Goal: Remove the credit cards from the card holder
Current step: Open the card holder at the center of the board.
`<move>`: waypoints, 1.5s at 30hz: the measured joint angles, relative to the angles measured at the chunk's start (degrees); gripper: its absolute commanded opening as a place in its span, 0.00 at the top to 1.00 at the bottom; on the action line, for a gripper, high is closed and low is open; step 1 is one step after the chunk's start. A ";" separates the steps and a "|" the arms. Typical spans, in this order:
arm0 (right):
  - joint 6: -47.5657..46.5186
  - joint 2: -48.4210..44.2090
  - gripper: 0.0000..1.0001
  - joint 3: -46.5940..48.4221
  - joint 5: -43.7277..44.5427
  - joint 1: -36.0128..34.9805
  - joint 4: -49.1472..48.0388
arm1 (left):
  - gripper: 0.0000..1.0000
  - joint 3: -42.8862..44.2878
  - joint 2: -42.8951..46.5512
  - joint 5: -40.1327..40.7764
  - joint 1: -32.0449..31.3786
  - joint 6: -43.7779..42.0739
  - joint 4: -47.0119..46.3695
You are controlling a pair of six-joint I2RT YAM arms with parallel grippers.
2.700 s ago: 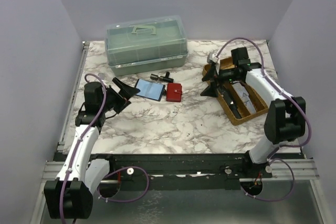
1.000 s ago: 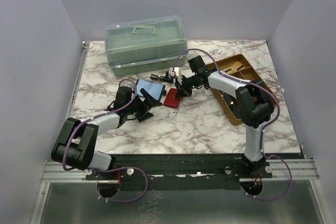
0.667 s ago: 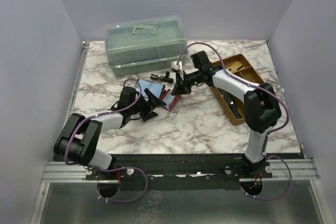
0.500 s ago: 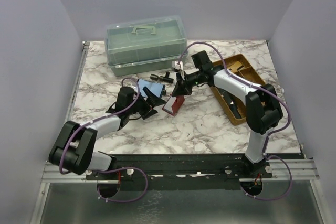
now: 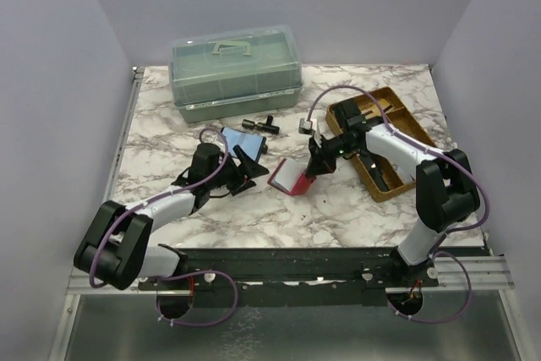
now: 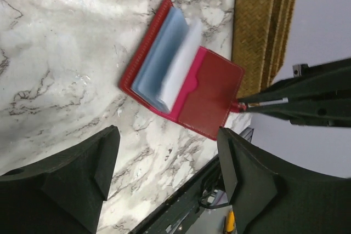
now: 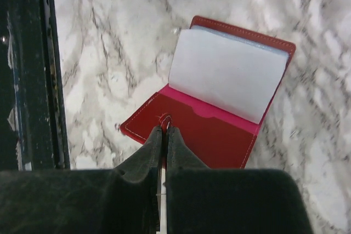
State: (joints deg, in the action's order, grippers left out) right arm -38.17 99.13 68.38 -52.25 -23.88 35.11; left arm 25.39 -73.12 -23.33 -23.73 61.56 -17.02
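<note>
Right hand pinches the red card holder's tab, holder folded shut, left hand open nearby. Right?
Not shut: right wrist view shows the card holder open, pale leaves raised. Right hand does pinch its tab; left hand is open.

White marble-pattern desk (image 5: 254,213), grey veins. Plain pale lavender walls (image 5: 363,6) close on three sides. Black bar (image 5: 279,261) and aluminium rail (image 5: 494,275) along near edge. Light even, soft shadows.
</note>
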 measured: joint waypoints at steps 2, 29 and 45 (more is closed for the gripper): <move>-1.99 -1.62 0.93 -2.16 1.79 0.24 1.95 | 0.30 2.03 -3.02 0.04 -0.55 -0.96 0.66; 4.90 -9.20 0.53 -5.86 2.97 9.07 6.95 | 0.62 27.02 -27.54 0.35 -15.34 -12.07 9.11; 18.86 -0.20 0.57 -5.70 0.13 11.13 4.35 | 0.66 30.97 -29.64 3.32 -19.54 -15.63 13.73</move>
State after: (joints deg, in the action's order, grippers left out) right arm -19.31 98.94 62.67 -52.12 -12.75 39.46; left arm 56.36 -102.76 -20.01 -43.27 45.93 -3.29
